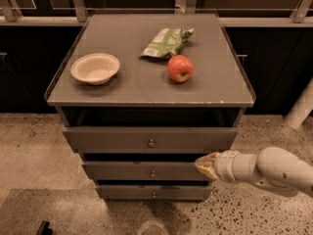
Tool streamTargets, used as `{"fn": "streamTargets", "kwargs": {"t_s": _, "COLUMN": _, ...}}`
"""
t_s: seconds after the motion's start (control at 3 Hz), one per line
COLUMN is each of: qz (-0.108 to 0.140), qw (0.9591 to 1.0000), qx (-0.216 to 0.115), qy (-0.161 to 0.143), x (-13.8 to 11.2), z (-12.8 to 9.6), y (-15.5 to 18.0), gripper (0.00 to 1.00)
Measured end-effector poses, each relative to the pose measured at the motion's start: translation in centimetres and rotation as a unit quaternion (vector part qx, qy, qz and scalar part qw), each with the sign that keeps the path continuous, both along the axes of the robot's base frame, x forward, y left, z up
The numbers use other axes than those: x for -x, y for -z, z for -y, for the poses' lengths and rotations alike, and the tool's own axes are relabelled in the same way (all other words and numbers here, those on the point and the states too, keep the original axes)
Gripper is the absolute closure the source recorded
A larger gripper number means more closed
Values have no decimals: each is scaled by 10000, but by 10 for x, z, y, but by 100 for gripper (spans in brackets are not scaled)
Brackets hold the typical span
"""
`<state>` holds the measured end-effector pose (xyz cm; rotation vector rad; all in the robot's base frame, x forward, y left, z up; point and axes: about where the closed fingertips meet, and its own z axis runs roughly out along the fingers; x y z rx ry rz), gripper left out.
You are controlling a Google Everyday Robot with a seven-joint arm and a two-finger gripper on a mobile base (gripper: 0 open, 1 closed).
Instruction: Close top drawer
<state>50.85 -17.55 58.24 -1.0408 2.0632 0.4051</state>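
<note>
The top drawer [122, 138] is the widest grey-brown front with a small round knob [151, 143] at centre. It stands pulled out a little, with a dark gap under the cabinet top. My gripper [205, 164] comes in from the right on a white arm. Its tan tip is in front of the right end of the middle drawer [142, 171], just below the top drawer's lower right corner.
On the cabinet top [127, 87] sit a white bowl [95, 68], a red apple [180, 68] and a green snack bag [165, 42]. A bottom drawer [146, 192] is below. Speckled floor surrounds the cabinet; dark cabinets stand behind; a white post [301, 106] is at right.
</note>
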Motion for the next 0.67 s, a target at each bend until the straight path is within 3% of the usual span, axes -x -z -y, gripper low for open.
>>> {"fn": "streamTargets", "kwargs": {"t_s": 0.33, "qz": 0, "qw": 10000, "qx": 0, "qy": 0, "x": 0, "z": 0, "y": 0, "gripper": 11}}
{"fn": "streamTargets", "kwargs": {"t_s": 0.67, "qz": 0, "qw": 10000, "qx": 0, "qy": 0, "x": 0, "z": 0, "y": 0, "gripper": 0}}
